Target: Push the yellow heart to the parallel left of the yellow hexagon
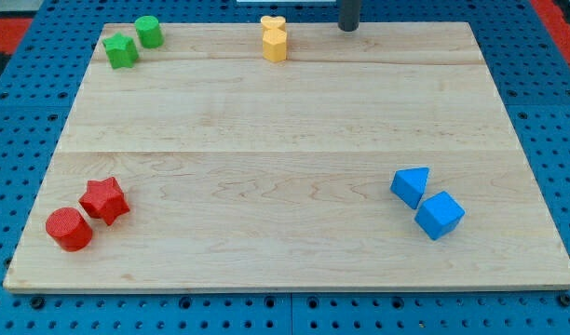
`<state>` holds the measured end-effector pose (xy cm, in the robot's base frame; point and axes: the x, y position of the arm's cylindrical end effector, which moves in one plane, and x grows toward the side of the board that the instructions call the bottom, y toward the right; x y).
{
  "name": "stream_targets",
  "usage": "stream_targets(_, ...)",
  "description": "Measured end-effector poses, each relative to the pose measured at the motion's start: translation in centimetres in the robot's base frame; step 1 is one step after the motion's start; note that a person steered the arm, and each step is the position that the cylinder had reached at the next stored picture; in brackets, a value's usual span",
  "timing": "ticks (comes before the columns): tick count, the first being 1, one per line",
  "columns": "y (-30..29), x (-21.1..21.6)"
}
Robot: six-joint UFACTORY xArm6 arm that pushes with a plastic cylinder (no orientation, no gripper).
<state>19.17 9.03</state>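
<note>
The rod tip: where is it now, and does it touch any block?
My tip: at the view's top, right of the yellow heart and yellow hexagon, touching no block.

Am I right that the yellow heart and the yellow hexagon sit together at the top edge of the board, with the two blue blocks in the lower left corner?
Not quite. The camera view shows the yellow heart and yellow hexagon together at the board's top edge, but the blue blocks lie toward the lower right. The lower left holds the red star and red cylinder.
</note>
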Motion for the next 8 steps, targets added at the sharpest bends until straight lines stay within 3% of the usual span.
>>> stream_targets(2,-2.5,0.1)
stream_targets(3,-7.6,0.3)
stream_targets(4,-8.6,0.2)
stream_targets(5,-14.4,0.2)
stream_targets(8,-20.6,0.2)
